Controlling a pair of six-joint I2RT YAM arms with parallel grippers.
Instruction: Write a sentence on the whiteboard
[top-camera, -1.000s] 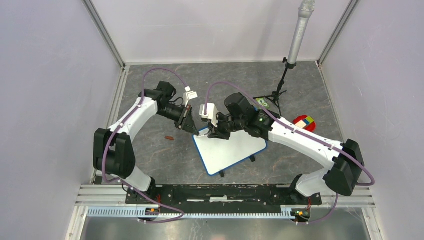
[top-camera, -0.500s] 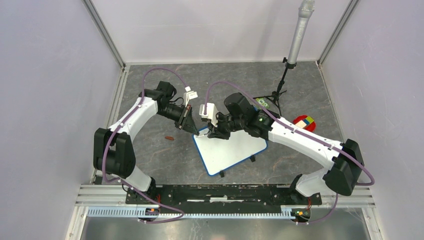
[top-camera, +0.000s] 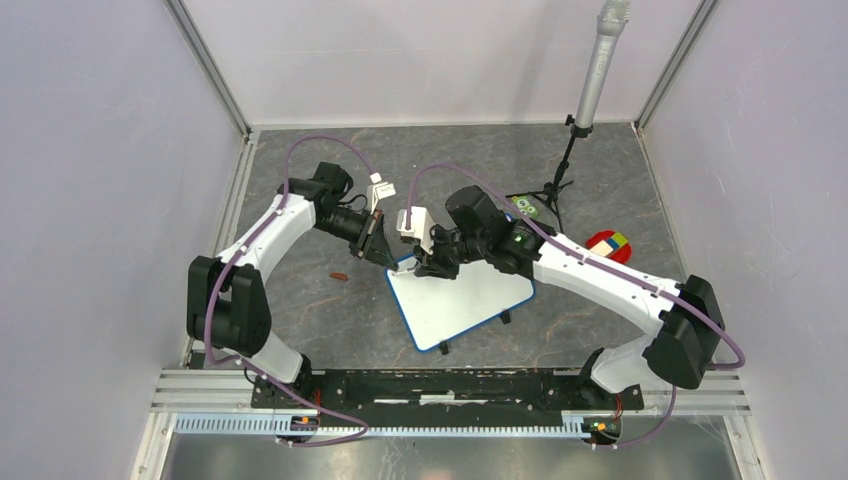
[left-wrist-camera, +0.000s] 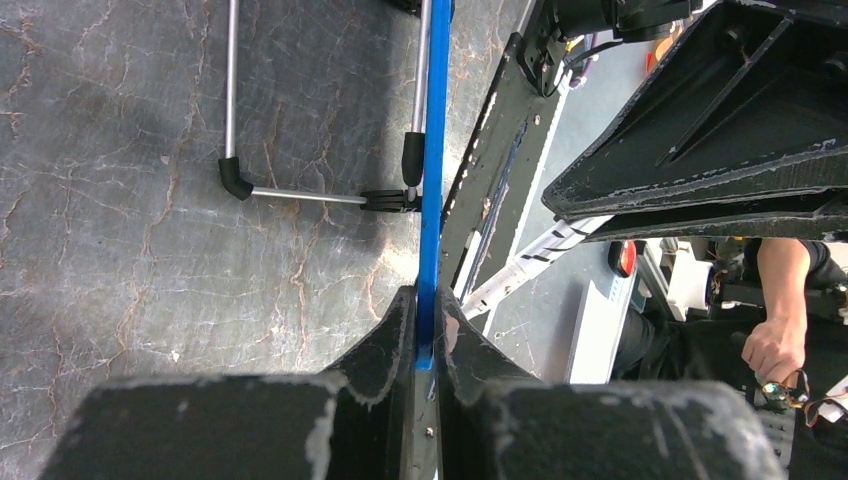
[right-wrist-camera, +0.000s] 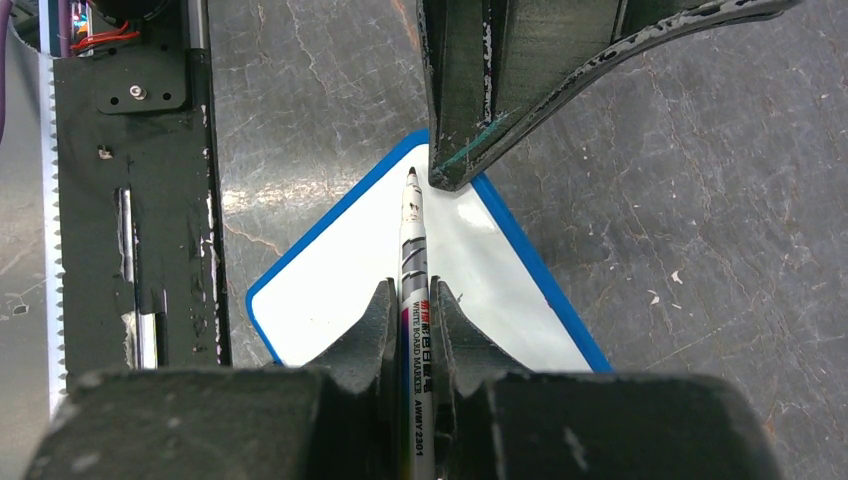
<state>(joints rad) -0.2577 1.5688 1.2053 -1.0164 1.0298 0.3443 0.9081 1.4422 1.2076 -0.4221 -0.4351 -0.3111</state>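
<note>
Shifting barely left over last second, right gripper (right-wrist-camera: 411, 300): jaws clamped on marker (right-wrist-camera: 413, 250), tip at whiteboard (top-camera: 465, 305) far corner, contact unclear. Left gripper (left-wrist-camera: 427, 312): jaws pinching whiteboard's blue frame at same corner. Whiteboard on tabletop (top-camera: 320, 310), no lettering visible; writing likely just starting.

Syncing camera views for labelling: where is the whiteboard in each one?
Top external: the whiteboard lies at the centre of the table, skewed, between the arms.
Left wrist: only its blue frame shows, edge-on, running up from the left tool that grips it.
Right wrist: its white face sits centre-left, behind the marker.
Shared landmark: the left tool clamped on the blue frame near a corner.
</note>
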